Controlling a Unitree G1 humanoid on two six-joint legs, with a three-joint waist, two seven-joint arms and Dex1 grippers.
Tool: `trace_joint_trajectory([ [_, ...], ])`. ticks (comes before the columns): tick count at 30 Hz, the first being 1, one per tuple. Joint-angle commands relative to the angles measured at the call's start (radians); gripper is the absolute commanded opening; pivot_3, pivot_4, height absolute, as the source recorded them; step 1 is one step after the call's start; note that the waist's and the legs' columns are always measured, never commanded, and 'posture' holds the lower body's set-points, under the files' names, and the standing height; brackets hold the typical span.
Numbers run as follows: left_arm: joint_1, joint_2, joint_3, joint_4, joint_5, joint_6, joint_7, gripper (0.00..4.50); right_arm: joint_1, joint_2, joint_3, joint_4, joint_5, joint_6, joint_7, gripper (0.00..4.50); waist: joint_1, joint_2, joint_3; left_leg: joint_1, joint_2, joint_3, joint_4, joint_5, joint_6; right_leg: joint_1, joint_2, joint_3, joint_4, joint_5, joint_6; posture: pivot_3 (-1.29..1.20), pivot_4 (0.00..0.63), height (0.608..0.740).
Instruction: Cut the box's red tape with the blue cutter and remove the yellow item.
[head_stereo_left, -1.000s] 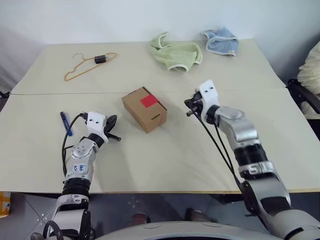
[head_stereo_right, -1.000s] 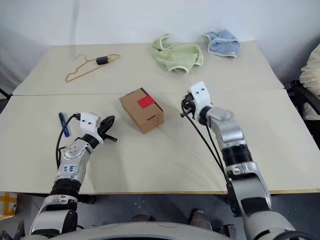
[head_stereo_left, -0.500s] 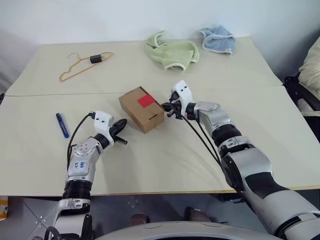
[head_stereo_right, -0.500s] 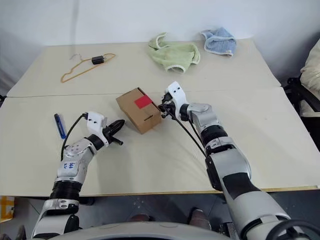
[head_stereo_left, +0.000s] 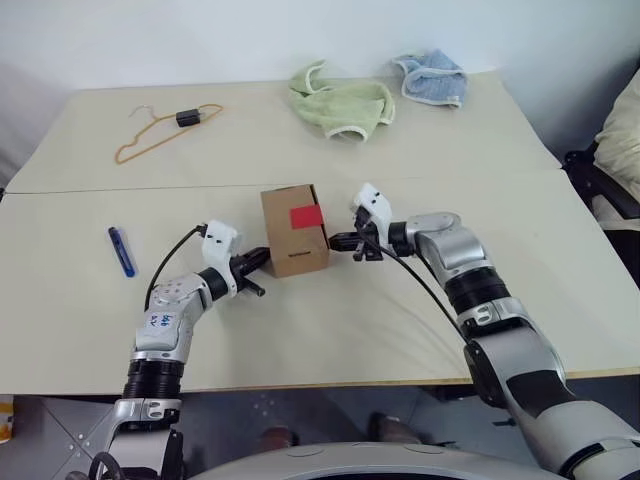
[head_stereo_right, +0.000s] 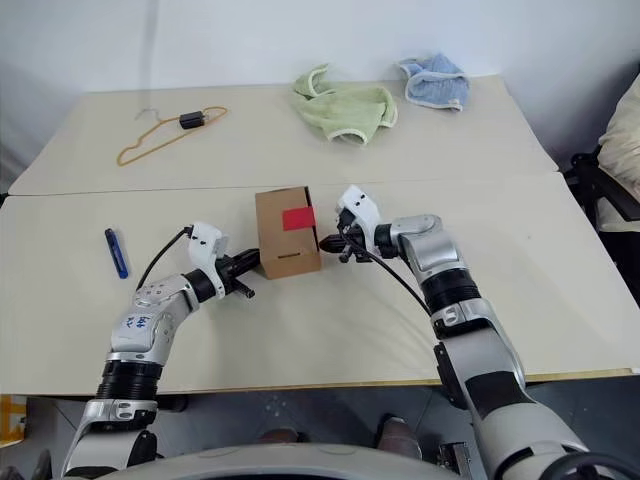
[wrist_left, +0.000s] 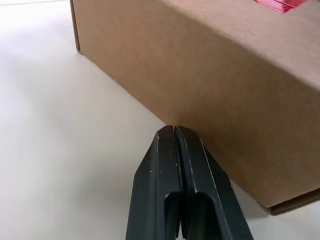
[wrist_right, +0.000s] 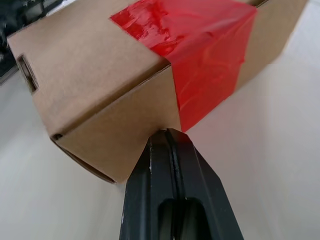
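Box (head_stereo_left: 295, 232) btwn both tools; cutter (head_stereo_left: 122, 251) far left.

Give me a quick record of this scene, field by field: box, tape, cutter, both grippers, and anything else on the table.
box: brown carton mid-table, lid closed
red tape: intact, folded over the lid's edge and down the side
blue cutter: lying on the table, to the left, apart from the box
left gripper: shut, tip against the box's left side
right gripper: shut, tip against the box's right side
other: orange hanger, green cloth, blue cloth at the far edge
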Motion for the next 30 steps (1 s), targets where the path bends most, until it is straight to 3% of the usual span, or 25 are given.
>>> trace_joint_trajectory([
  [1,0.010,-0.012,-0.106,-0.097,-0.053,0.061,-0.113,0.04,0.043,-0.020,0.037,-0.144,0.014,0.054,0.031,0.00,0.000,0.000,0.000,0.000,0.000,0.000,0.000,0.000,0.000,0.000,0.000,0.000,0.000,0.000,0.000,0.00,0.150,0.740],
  [16,0.006,0.028,-0.289,-0.205,-0.085,0.174,-0.342,0.04,0.333,-0.348,0.028,-0.680,0.108,0.283,0.108,0.00,0.012,-0.002,0.001,-0.002,0.000,0.001,0.001,-0.001,0.001,-0.001,0.000,0.000,-0.002,0.001,0.001,0.00,0.150,0.740],
  [22,-0.018,0.009,-0.279,-0.162,-0.070,0.169,-0.321,0.04,0.390,-0.391,-0.014,-0.685,0.072,0.233,0.004,0.00,0.026,-0.005,0.003,-0.002,0.000,0.001,0.003,-0.001,0.002,0.000,0.000,0.001,-0.002,0.002,0.001,0.00,0.150,0.740],
  [30,0.000,0.144,-0.187,-0.092,-0.072,0.151,-0.342,0.04,0.429,-0.414,-0.177,-0.609,-0.015,0.084,-0.305,0.00,0.024,-0.006,0.003,-0.002,0.000,0.002,0.003,-0.001,0.002,-0.001,0.000,0.001,-0.002,0.002,0.001,0.00,0.150,0.740],
])
